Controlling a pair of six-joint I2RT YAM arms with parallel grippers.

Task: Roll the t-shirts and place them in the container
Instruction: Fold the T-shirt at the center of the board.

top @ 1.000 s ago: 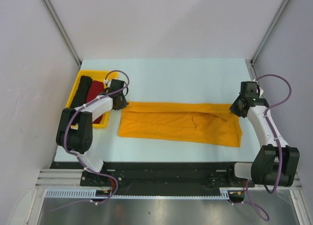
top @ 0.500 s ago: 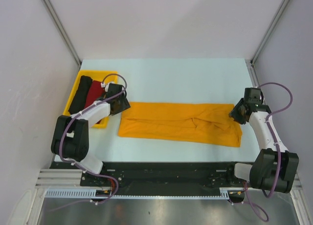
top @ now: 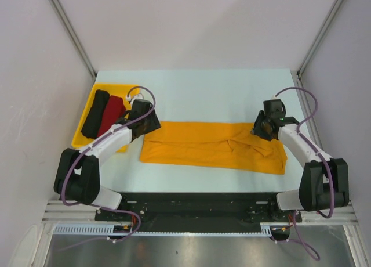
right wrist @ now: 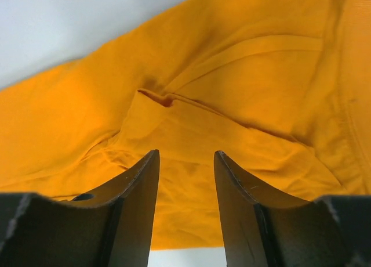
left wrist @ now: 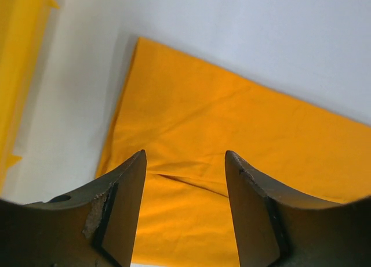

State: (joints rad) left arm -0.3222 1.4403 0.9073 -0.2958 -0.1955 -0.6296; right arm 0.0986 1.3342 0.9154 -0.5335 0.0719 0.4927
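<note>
From above, the mustard-orange t-shirt [top: 203,145] lies spread in a long band across the middle of the worktop [top: 220,93]. The left hand [top: 149,121] hangs over its far left corner and the right hand [top: 261,129] over its far right end. At the far left, a black roll [top: 94,112] and a dark red roll [top: 110,113] lie side by side in the yellow tray [top: 116,86].

In the left wrist view, the fingers [left wrist: 122,203] are spread apart with nothing between them, above the shirt's left edge.

In the right wrist view, the right hand is likewise released, its fingers [right wrist: 133,209] parted above creased orange cloth.
</note>
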